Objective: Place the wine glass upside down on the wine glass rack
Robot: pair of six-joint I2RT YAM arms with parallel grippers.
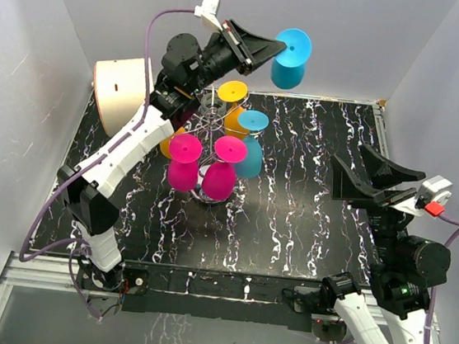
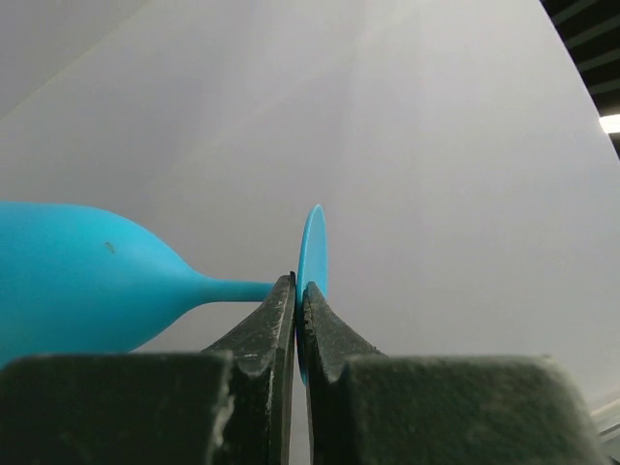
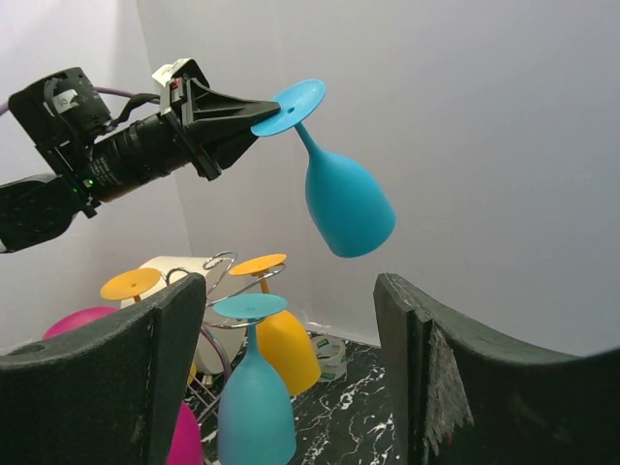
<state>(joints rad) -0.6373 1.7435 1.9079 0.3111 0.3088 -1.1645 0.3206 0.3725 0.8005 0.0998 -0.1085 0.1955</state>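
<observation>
My left gripper [image 1: 270,50] is shut on the round foot of a blue wine glass [image 1: 290,59], held high above the back of the table with its bowl hanging down. In the left wrist view the fingertips [image 2: 283,300] pinch the foot edge [image 2: 313,247] and the bowl [image 2: 68,291] points left. The right wrist view shows the glass [image 3: 344,199] hanging tilted from the left gripper [image 3: 263,121]. The wire wine glass rack [image 1: 212,120] stands left of centre, holding several upside-down glasses: two pink [image 1: 185,163], two yellow [image 1: 233,106] and one blue [image 1: 251,145]. My right gripper [image 1: 354,171] is open and empty at the right.
A cream lampshade-like cone [image 1: 121,89] lies at the back left corner. A roll of tape [image 3: 331,356] lies at the back wall behind the rack. White walls close in the black marbled table [image 1: 308,214] on three sides.
</observation>
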